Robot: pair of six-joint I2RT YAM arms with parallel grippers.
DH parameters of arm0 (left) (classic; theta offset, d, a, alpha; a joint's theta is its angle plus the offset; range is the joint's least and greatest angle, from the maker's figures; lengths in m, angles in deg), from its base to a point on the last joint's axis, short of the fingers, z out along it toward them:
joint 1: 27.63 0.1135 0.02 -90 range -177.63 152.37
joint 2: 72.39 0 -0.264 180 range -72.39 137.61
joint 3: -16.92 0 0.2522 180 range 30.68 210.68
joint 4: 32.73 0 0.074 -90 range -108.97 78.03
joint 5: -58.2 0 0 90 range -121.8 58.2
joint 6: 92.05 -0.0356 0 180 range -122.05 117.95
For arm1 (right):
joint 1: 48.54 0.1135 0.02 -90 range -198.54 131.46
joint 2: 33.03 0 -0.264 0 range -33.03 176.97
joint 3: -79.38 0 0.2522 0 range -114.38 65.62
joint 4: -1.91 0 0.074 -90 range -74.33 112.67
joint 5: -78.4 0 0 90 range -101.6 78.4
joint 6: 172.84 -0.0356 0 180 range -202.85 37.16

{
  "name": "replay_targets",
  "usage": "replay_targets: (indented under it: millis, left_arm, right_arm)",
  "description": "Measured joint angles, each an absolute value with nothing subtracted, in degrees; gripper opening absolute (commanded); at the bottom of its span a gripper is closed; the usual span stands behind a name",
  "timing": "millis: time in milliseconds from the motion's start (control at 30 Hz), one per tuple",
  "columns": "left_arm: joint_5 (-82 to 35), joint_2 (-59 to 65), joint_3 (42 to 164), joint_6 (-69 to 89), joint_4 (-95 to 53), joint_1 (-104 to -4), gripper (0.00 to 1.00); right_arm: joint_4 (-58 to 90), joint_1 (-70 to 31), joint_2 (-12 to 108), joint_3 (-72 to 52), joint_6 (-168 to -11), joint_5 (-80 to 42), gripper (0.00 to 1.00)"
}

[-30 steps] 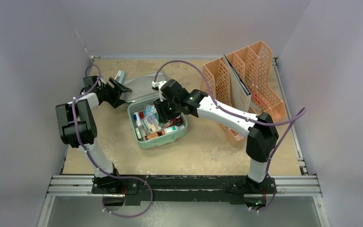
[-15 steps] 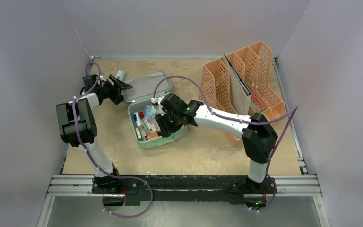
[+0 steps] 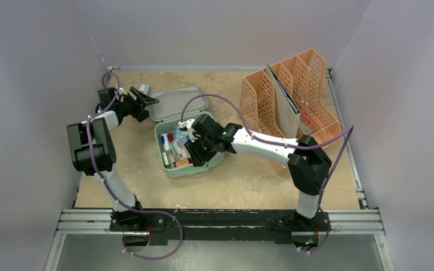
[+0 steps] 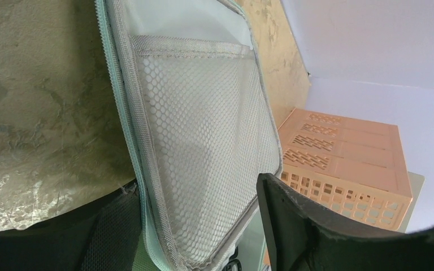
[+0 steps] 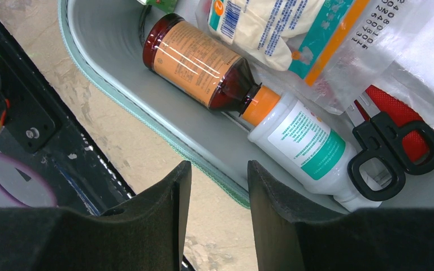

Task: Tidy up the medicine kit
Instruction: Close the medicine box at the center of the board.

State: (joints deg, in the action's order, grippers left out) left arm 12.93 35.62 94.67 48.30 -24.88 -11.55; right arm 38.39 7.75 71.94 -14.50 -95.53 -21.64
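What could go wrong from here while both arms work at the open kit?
1. The right gripper hangs open over the rim of the kit. If it goes straight down, a finger may catch the wall and shove the kit.
2. The brown bottle and white bottle lie end to end beside the scissors. Grabbing one may knock the others.
3. The left gripper straddles the lid. A pull there could drag the kit.

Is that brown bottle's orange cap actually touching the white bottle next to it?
Touching. In the right wrist view, inside the medicine kit, the orange cap of the brown bottle butts against the white bottle, no gap between.
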Motion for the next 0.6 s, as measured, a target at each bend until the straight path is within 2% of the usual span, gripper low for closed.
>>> replay_targets:
  millis: [367,600]
  left_arm:
    - [11.56,36.03,93.58,49.91,-26.13,-11.55,0.71]
    - [11.71,41.39,92.83,53.17,-28.88,-11.55,0.71]
  right_arm:
    - [37.95,7.77,71.94,-14.06,-93.87,-21.64,0.44]
    - [37.93,7.77,71.94,-13.95,-93.17,-21.64,0.44]
